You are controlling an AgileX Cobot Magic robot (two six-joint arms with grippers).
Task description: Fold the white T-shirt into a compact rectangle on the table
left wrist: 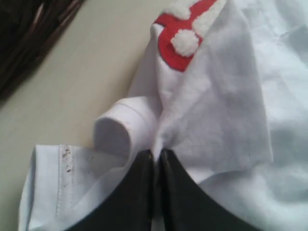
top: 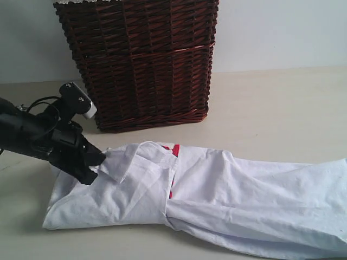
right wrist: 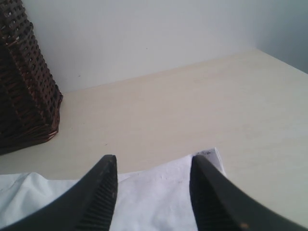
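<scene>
So the left tool [left wrist: 156, 156] is pinched tight on a fold of the white T-shirt [top: 227, 184] right at its tips. From there the shirt's long axis runs across the surface [top: 282, 108] to the right tool [right wrist: 154, 168], jaws apart over the far edge, gripping nothing. Left does the folding, I'd guess.

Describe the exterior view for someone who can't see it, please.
The robot's black left gripper pinches a raised fold of a crumpled white T-shirt that lies stretched across a pale beige table. A dark wicker basket stands on the table behind the shirt.
</scene>
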